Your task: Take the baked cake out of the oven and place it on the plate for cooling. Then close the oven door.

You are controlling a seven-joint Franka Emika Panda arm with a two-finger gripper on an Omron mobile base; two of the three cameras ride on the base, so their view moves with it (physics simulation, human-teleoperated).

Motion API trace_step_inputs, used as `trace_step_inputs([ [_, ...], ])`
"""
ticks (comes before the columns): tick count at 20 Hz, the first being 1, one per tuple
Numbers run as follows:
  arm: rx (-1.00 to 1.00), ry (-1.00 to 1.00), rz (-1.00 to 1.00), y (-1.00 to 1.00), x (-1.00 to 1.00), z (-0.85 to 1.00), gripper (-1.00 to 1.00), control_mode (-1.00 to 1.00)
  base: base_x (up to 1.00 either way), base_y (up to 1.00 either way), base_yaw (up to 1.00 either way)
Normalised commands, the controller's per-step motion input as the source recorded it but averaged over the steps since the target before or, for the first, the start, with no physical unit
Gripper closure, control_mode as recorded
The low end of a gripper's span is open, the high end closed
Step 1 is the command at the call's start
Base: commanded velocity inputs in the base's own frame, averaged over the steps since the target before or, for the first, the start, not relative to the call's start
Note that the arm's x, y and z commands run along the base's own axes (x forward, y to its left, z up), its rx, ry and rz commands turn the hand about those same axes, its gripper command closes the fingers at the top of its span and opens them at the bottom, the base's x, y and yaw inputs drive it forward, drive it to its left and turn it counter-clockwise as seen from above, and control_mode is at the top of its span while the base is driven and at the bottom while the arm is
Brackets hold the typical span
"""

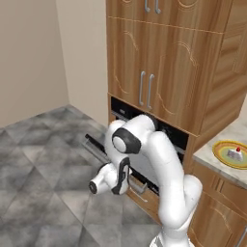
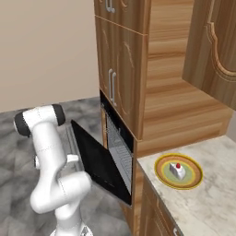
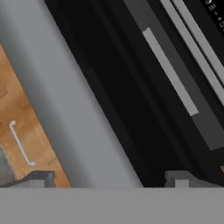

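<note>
the baked cake [image 2: 177,169] is seen resting on the plate [image 2: 162,179] on the counter [image 2: 207,203]. the oven door [image 2: 99,165] is held partly open, tilted outward. the gripper [image 3: 111,177] is spread wide, empty, just beside the door's silver handle [image 3: 65,100].

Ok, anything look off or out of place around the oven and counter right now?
Only the oven door: it hangs partly open, tilted out from the oven. The baked cake sits upright on the plate on the counter; nothing spilled or damaged.
</note>
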Motion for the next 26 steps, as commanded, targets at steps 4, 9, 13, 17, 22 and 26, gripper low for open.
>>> trace_step_inputs([
  [4,-0.67,-0.42,-0.21,-0.16,0.55,0.37,-1.00,-1.00,0.00,0.00,0.00],
  [9,-0.72,-0.41,-0.23,-0.10,0.60,0.27,-1.00,-1.00,0.00,0.00,0.00],
  [13,-0.74,-0.40,-0.24,-0.09,0.59,0.16,-1.00,-1.00,0.00,0.00,0.00],
  [17,-0.70,-0.38,-0.25,-0.09,0.55,0.03,-1.00,-1.00,0.00,0.00,0.00],
  [22,-0.62,-0.27,-0.24,-0.03,0.38,0.00,-1.00,-1.00,0.00,0.00,0.00],
  [26,-0.56,-0.22,-0.22,-0.05,0.35,0.00,-1.00,-1.00,0.00,0.00,0.00],
])
